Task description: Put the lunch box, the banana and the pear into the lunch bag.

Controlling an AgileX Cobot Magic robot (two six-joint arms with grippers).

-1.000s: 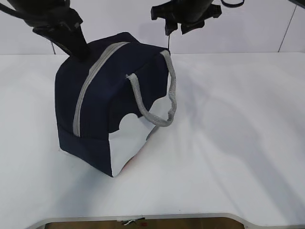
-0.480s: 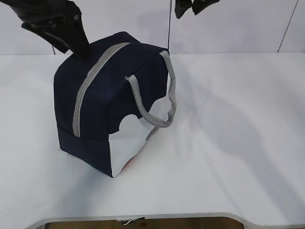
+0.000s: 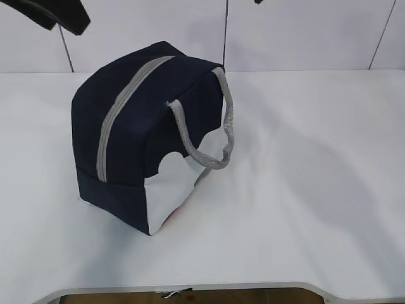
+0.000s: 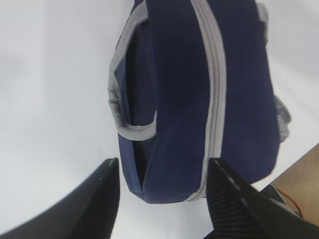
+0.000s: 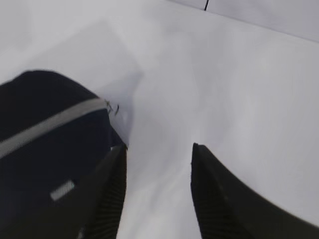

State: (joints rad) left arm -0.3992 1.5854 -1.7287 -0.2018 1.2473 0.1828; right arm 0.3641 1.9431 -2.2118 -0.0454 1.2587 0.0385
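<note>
Left wrist view shows the left gripper [image 4: 162, 199] spread wide and empty, the lunch bag [image 4: 199, 99] directly below it on the table [image 4: 50, 99], zipper [image 4: 215, 89] closed; the right gripper [image 5: 157, 194], also apart and empty, hangs beside the bag's end, likely clear because packing looks finished.

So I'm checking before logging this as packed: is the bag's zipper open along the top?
No, the grey zipper runs shut across the lunch bag, showing no lining.
</note>
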